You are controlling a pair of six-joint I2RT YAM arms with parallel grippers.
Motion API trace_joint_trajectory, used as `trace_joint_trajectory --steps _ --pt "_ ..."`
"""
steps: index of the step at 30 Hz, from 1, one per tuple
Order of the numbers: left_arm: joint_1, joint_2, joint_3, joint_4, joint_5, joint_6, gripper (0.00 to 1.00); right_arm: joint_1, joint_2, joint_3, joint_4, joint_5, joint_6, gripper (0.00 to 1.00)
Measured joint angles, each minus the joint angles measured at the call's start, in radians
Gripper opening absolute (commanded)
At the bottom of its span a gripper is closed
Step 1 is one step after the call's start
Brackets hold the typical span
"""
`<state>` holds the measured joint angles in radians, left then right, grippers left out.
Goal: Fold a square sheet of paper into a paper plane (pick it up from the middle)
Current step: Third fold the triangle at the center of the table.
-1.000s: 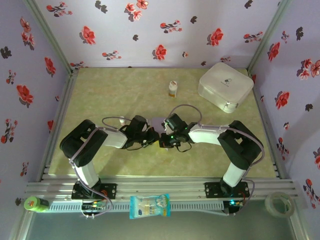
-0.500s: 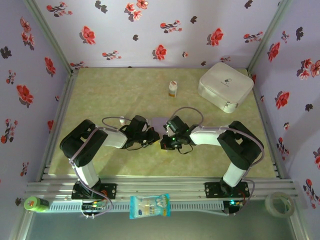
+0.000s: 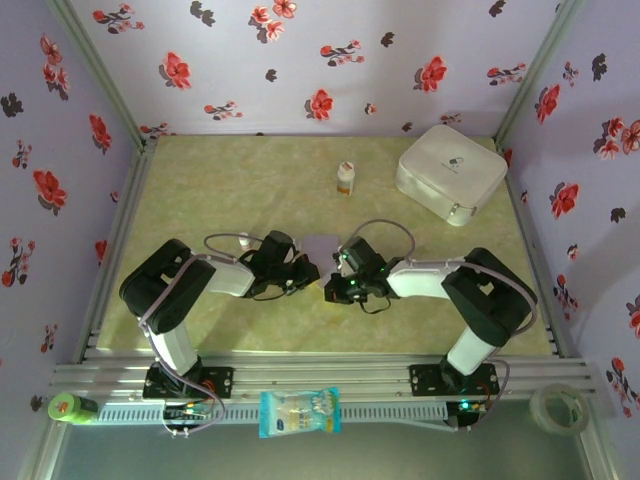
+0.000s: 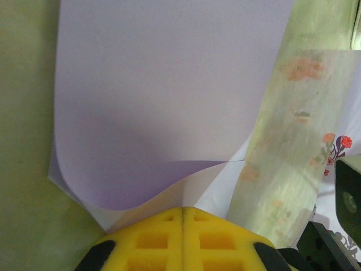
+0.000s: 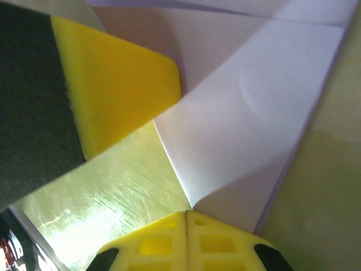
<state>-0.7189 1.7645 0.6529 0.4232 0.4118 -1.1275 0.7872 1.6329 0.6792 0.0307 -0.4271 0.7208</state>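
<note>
In the middle of the top view, the lavender sheet of paper [image 3: 320, 245] lies on the green table [image 3: 230, 180], between the tips of the two arms. At the bottom of its wrist view, the left gripper [image 4: 182, 210] is clenched on a curled-up edge of the sheet. The right gripper [image 5: 187, 213] is likewise pinched on a raised fold.

The square sheet of paper [image 4: 169, 84] is plain pale lavender. The left gripper [image 4: 182, 220] and right gripper [image 5: 186, 221] are yellow with a grid of recesses. The surface [image 3: 250, 180] is mottled yellow-green. The walls [image 3: 300, 60] are lavender with red and dark flowers. The case [image 3: 450, 170] is white.
</note>
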Motion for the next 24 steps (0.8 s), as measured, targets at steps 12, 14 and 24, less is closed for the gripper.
trace_joint_trajectory --steps 12,14,24 --pt "0.0 0.0 -0.002 0.003 -0.001 0.0 0.0 -0.021 -0.152 -0.112 -0.033 -0.029 0.068 0.08" --pt "0.0 -0.002 -0.003 0.004 -0.002 0.0 0.0 -0.023 -0.21 -0.112 -0.047 -0.033 0.093 0.1" --pt "-0.002 -0.002 -0.008 0.012 -0.006 0.0 0.0 -0.03 -0.142 0.026 -0.082 -0.04 0.174 0.03"
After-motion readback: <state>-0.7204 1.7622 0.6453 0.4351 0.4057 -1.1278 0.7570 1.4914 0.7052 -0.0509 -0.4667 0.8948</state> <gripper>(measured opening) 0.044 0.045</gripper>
